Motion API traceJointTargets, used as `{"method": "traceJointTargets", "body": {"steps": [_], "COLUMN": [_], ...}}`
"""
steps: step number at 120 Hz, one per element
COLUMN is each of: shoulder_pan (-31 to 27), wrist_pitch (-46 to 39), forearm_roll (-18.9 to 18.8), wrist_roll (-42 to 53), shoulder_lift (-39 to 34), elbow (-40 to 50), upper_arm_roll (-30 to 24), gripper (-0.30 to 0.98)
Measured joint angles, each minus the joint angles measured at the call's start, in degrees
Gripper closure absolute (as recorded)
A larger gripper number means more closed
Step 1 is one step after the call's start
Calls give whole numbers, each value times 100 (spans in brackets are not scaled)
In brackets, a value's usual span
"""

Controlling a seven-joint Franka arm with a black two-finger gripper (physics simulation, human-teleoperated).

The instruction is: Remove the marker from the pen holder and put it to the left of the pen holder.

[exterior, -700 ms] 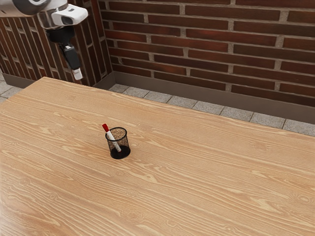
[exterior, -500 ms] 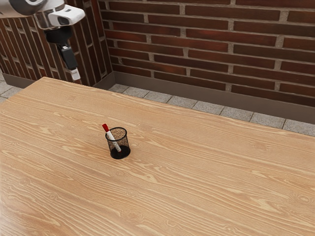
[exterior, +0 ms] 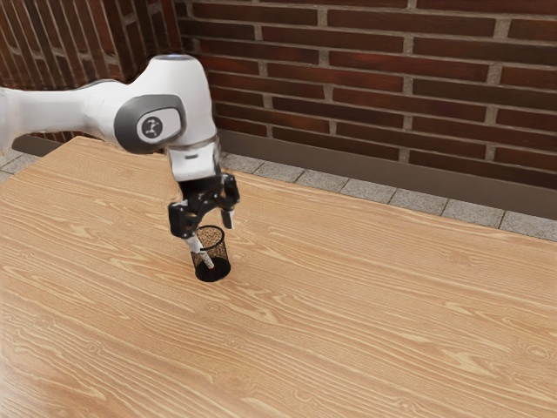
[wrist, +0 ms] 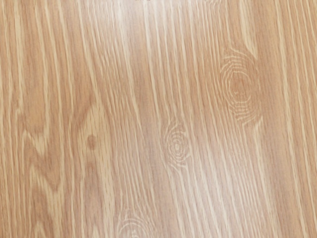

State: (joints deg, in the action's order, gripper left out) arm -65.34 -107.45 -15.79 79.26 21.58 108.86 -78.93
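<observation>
On a wood-grained table (exterior: 348, 305), the robot's black gripper (exterior: 211, 232) is at the top of a black mesh pen holder (exterior: 213, 274), its two fingers spread apart, grasping nothing. The white marker (exterior: 207, 259) leans inside the holder, its upper end hidden.

We see a wooden table (exterior: 374, 313), and behind it a floor of grey tiles (exterior: 322, 179) and a wall of reddish-brown bricks (exterior: 365, 65)
</observation>
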Motion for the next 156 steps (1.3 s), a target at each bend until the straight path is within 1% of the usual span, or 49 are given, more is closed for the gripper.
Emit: {"method": "traceJointTargets", "body": {"steps": [7,13,21,28,45,60,78,90,96,106,125,156], "shoulder_pan": [252,448,786,946,1001,977,923,911,910,909,916,926], "wrist_pitch": [-258,-438,-617,-731,-904,-983,-1014,-1017,-1016,-1013,-1009,-1006], "forearm_roll": [-577,-942,-1222,-1325,-1259,-1226,-1206,-1075,-996,-896,-821,-551], "wrist_roll": [359,648,1031,1331,1676,1722,1503,1289,1190,1041,812,518], "shoulder_lift": [754,1078,1300,1372,1384,1373,1370,1363,1362,1362,1368,1406], "elbow": [5,-73,-428,-697,-868,-888,-885,-884,-887,-890,-950,-1039], "upper_arm_roll": [342,604,998,1183,1682,1876,2102,2204,2222,2232,2243,2377], "gripper": [0,0,0,0,0,0,0,1,3,12,24,34]}}
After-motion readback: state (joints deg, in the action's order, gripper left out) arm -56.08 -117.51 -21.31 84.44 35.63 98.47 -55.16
